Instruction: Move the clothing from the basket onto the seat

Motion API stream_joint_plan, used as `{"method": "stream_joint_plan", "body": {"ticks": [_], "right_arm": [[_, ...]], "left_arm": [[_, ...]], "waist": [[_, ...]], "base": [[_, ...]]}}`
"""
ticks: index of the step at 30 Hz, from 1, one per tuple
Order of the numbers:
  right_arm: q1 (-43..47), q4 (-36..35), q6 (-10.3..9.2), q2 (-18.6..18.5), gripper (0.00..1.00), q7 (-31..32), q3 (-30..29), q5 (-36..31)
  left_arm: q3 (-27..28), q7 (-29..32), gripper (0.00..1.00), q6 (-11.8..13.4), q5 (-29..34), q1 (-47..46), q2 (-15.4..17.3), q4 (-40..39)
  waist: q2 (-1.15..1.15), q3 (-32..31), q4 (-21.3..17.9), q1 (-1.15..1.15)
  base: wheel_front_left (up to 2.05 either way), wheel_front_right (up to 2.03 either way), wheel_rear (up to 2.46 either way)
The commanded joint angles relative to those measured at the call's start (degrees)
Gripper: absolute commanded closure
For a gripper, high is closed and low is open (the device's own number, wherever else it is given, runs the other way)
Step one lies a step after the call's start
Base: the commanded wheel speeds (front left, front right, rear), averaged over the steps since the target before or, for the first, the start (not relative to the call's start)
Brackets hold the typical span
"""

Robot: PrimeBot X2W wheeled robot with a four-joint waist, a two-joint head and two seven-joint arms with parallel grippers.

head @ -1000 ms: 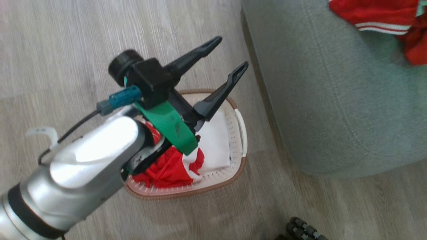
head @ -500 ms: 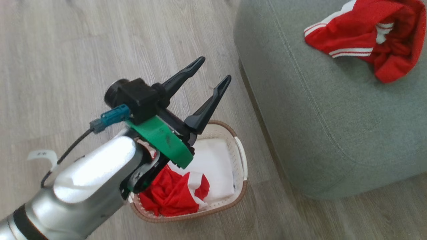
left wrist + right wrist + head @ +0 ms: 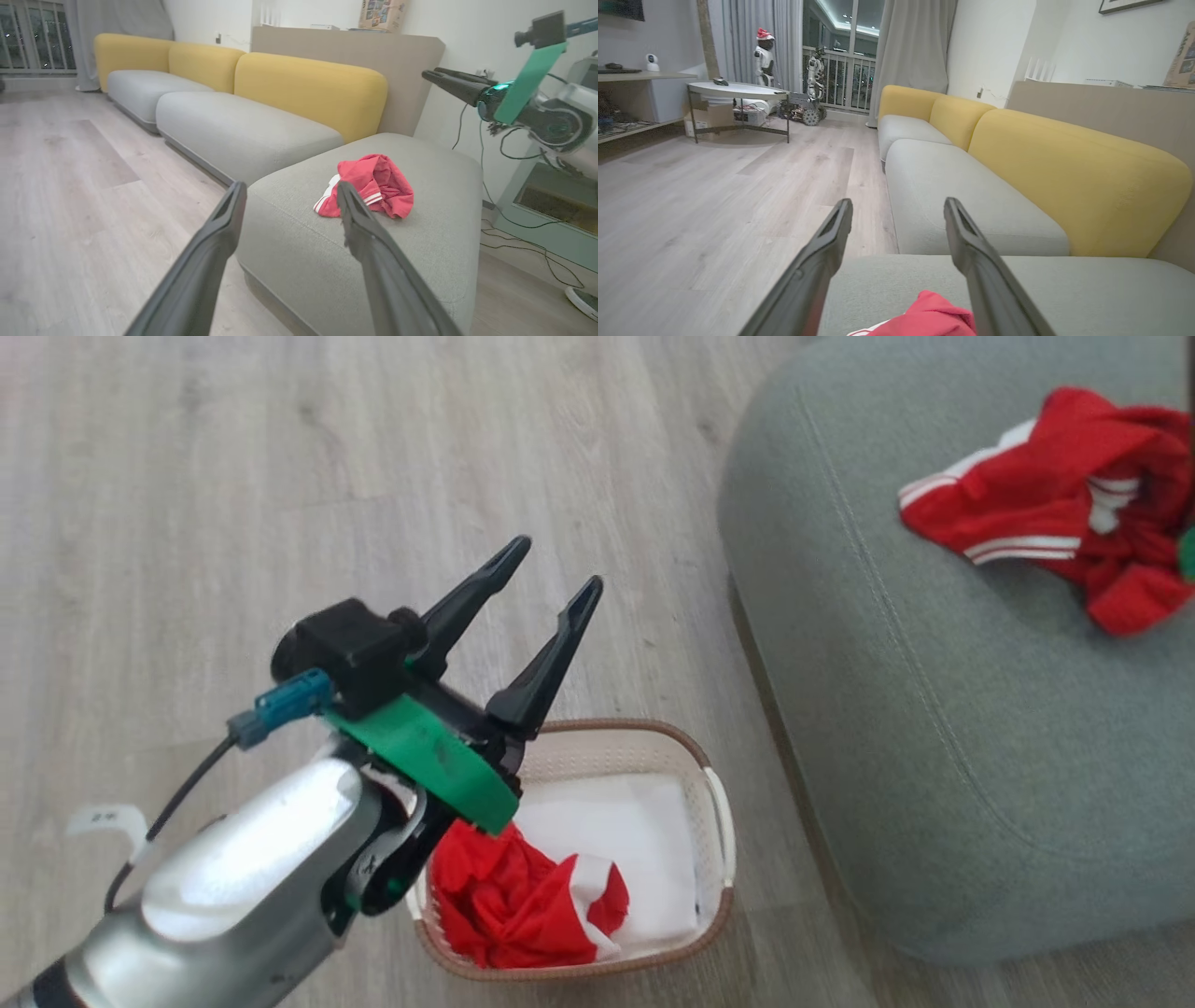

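— Hovering over what, the left pincer (image 3: pixel 557 564)?
— Bare wooden floor (image 3: pixel 280 476). Its two dark fingers (image 3: pixel 467 602) stand well apart, with nothing between them.
— Where is the basket from there?
— The basket (image 3: pixel 719 821) sits on the floor below and behind the fingertips, back under the wrist. A crumpled red bundle (image 3: pixel 509 905) with a white stripe lies in the end nearest the forearm (image 3: pixel 243 877). The white liner sheet (image 3: pixel 625 831) shows bare in the rest.
— And the seat?
— The seat (image 3: pixel 934 709) is ahead of the fingertips and off to the right, close beside the basket. A striped red garment (image 3: pixel 1036 513) lies bunched on top of it, well beyond the tips and untouched.
— The right pincer (image 3: pixel 897 201)?
— Fingers likewise spread wide and empty. It hangs above the seat, with that garment below it, back toward its wrist and clear of both fingers. Ahead of its tips run more grey cushions (image 3: pixel 962 196) with yellow backrests (image 3: pixel 1064 177).
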Motion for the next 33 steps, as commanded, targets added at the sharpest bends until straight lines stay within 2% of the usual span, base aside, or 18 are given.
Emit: {"method": "stream_joint_plan", "body": {"ticks": [1, 7, 14, 23, 28, 33], "right_arm": [[1.5, -4.0, -0.02, 0.3, 0.0, -0.1, -0.6, -0.7], [9.9, -14.1, -0.02, 5.6, 0.0, 0.4, -3.4, -3.3], [17.9, -19.6, -0.02, 9.8, 0.0, -0.3, -4.3, -3.2], [25.2, -21.1, -0.02, 13.4, 0.0, -5.5, -4.1, -2.9], [28.7, -19.5, -0.02, 15.3, 0.0, -8.4, -3.7, -3.1], [31.3, -16.8, -0.02, 16.1, 0.0, -11.8, -2.4, -3.0]], "left_arm": [[3.3, -0.6, 0.0, 0.5, -0.6, -0.9, 1.8, -1.3], [5.1, -1.0, 0.0, 1.5, -1.0, 2.3, 2.4, -1.6], [7.0, -1.1, 0.0, 2.9, -1.2, 6.4, 2.9, -2.0], [12.1, -1.2, 0.0, 5.7, -0.2, 12.0, 4.6, -3.4], [17.3, -1.2, 0.0, 7.2, 1.2, 16.6, 4.7, -4.0], [23.2, -1.2, 0.0, 7.4, 3.2, 22.2, 3.7, -4.5]], "waist": [[0.0, -1.4, 1.5, 0.0], [0.0, -4.3, 4.3, 0.0], [0.0, -6.9, 7.1, 0.0], [0.0, -8.3, 9.5, 0.0], [0.0, -8.4, 10.4, 0.0], [0.0, -8.4, 11.1, 0.0]], "base": [[0.0, 0.0, 0.0], [0.0, 0.0, 0.0], [0.0, 0.0, 0.0], [0.0, 0.0, 0.0], [0.0, 0.0, 0.0], [0.0, 0.0, 0.0]]}}
